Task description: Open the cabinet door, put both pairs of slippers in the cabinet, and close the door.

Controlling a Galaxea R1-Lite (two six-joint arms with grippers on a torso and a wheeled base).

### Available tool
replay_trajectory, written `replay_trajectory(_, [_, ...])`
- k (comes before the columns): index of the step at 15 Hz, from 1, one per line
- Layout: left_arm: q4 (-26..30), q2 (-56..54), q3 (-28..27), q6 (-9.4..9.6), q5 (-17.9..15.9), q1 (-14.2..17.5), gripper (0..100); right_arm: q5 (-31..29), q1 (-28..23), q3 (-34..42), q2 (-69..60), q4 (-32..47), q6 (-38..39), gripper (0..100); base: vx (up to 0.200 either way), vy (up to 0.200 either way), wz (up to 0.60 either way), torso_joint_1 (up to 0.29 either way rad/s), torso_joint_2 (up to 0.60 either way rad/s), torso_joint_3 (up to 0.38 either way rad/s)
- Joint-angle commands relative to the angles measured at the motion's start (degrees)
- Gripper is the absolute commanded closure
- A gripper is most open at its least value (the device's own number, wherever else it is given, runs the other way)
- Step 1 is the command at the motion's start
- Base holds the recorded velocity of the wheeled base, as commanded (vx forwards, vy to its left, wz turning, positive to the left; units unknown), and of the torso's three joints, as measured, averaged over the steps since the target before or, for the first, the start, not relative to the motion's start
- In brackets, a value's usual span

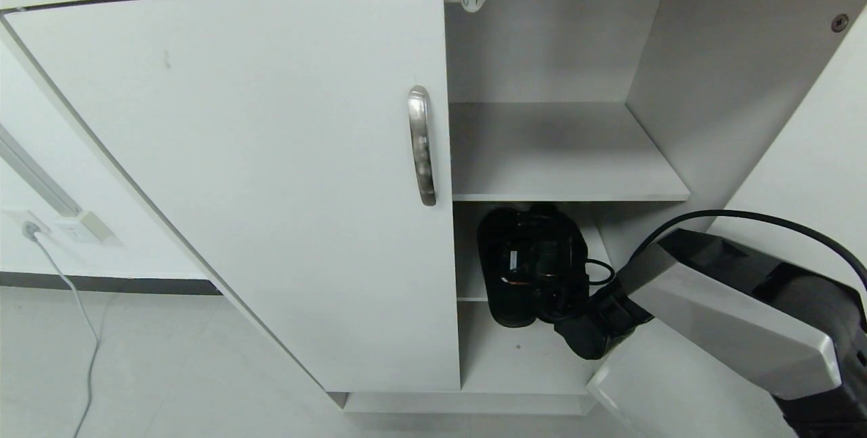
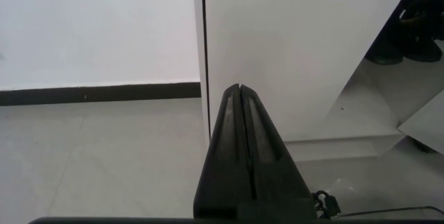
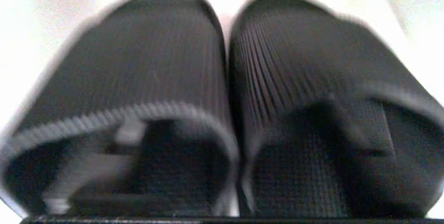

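- The pair of black slippers [image 1: 532, 262] sat side by side in the lower compartment of the cabinet [image 1: 677, 86], under its shelf [image 1: 562, 154] and towards the left side of the opening.
- In the right wrist view the slippers [image 3: 146, 99] showed very close, two ribbed black uppers touching along their inner edges.
- One slipper carried a small pale mark on top, too small to be read.
- The right end effector [image 1: 565, 309] was inside the lower compartment at the near end of the slippers. It was black against black, but it was apart, not clamped on them.
- I could not tell whether the slippers rested fully on the cabinet floor.
- The right-hand side of the cabinet stood open, while the left door [image 1: 271, 154] was shut, with its metal handle [image 1: 421, 147] upright along the edge next to the opening.
- The left end effector [image 2: 240, 102] hung low outside the cabinet, its fingers [image 2: 229, 134] pressed together and empty, pointing at the bottom corner of the shut door [image 2: 291, 44].
- A dark skirting strip [image 2: 97, 93] ran along the wall above the pale floor [image 2: 104, 161].
- To the left of the cabinet, a wall socket [image 1: 81, 227] had a thin cable [image 1: 74, 302] trailing down to the floor.
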Motion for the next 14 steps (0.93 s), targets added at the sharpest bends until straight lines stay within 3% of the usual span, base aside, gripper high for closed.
replay_trajectory(1, [0.0, 0.0, 0.0, 0.00, 0.0, 0.0, 100, 0.0, 0.7, 4.7, -3.4, -1.0, 0.0, 0, 0.000, 0.000, 0.00, 0.000, 0.00, 0.000])
replay_trajectory(10, [0.0, 0.1, 0.0, 0.09, 0.0, 0.0, 100, -0.9, 10.1, 37.1, -24.4, -11.8, 0.2, 0, 0.000, 0.000, 0.00, 0.000, 0.00, 0.000])
replay_trajectory(14, [0.0, 0.1, 0.0, 0.00, -0.1, 0.0, 100, -2.0, 12.8, 42.2, -26.5, -14.8, 0.5, 0, 0.000, 0.000, 0.00, 0.000, 0.00, 0.000])
